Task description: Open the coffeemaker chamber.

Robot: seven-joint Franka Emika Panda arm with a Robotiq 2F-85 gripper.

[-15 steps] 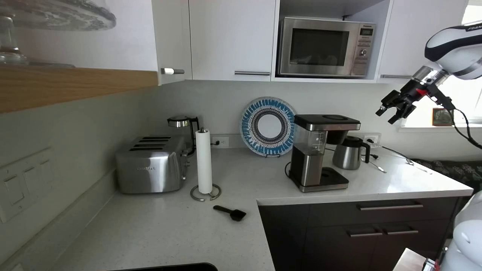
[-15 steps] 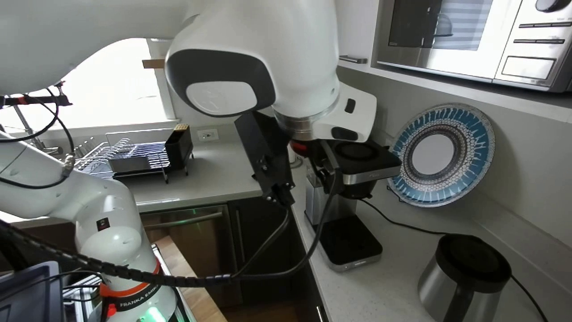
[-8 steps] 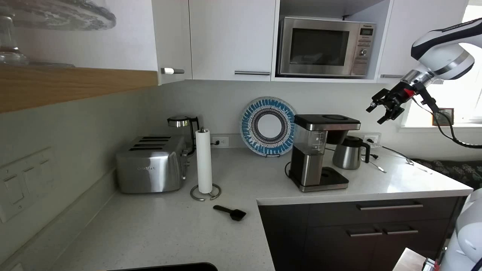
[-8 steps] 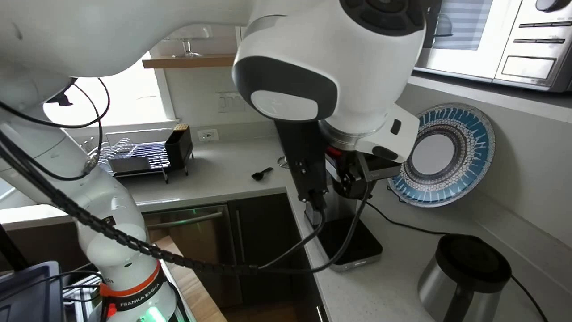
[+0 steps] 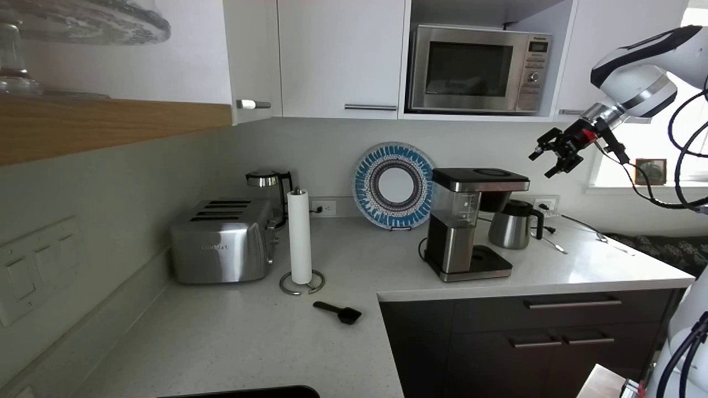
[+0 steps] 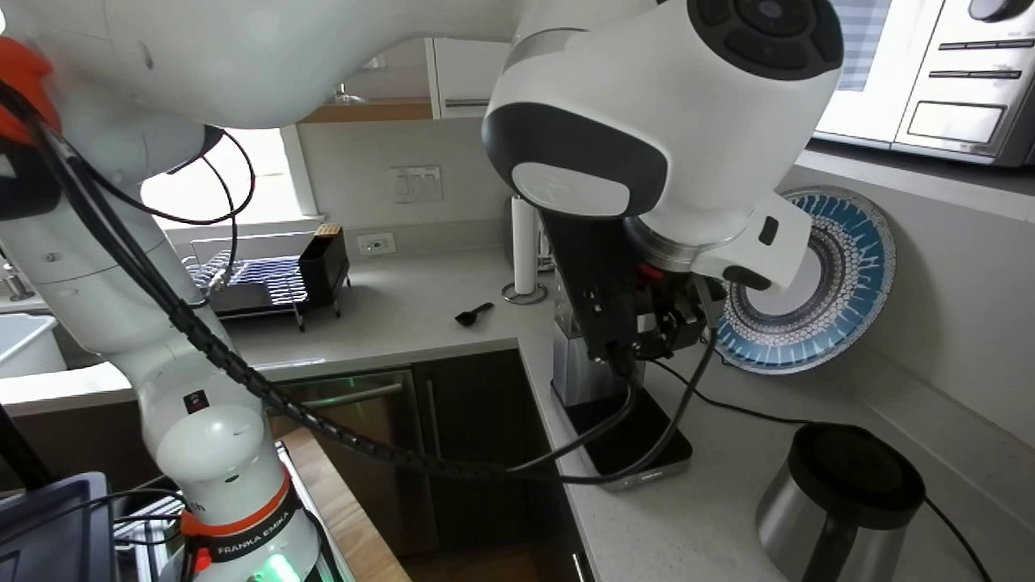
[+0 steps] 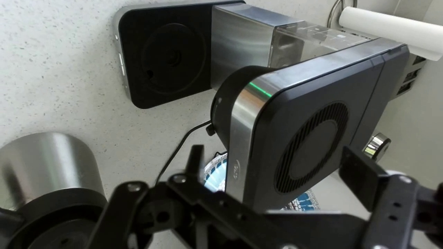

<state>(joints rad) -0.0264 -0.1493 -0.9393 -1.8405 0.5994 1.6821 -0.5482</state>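
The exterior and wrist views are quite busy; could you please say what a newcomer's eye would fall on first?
Probably the white robot arm, which fills much of the top of an exterior view and ends in an open claw. Next, perhaps, the blue-patterned plate propped up at the wall near the coffeemaker. In the wrist view, the coffeemaker's dark lid looms large right of centre.

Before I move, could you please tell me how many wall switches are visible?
3, side by side on one wall plate, in both exterior views: left switch, middle switch, right switch; the arm may hide others.
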